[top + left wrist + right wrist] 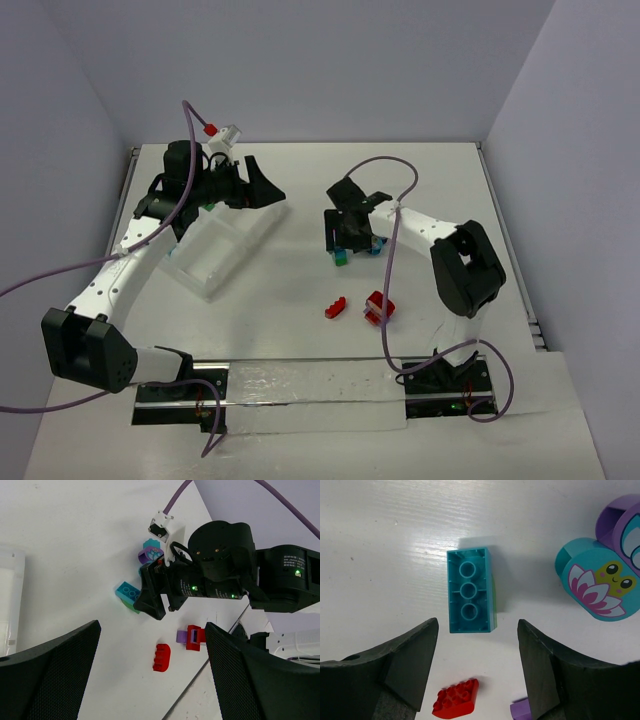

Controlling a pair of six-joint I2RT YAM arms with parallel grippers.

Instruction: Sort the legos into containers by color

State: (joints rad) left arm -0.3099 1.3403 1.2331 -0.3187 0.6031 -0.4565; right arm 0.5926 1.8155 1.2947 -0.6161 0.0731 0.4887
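A teal lego (pixel 469 590) lies studs-down on the table with a green brick under its right edge, also seen as the teal lego (pixel 342 258) from above. My right gripper (pixel 477 665) hovers over it, open, with nothing between its fingers. To its right is a teal-and-purple lego cluster (pixel 595 585) with a frog picture. A red lego (pixel 335 307) and a red-and-purple cluster (pixel 379 307) lie nearer the arm bases. The white tray of containers (pixel 225 250) sits at the left. My left gripper (pixel 262 188) hangs open and empty over the tray's far end.
The left wrist view looks across the table at the right gripper (pixel 160 592), the red lego (pixel 161 657) and the red-and-purple cluster (pixel 191 636). A purple cable loops over the right arm. Table edges run along the back and both sides.
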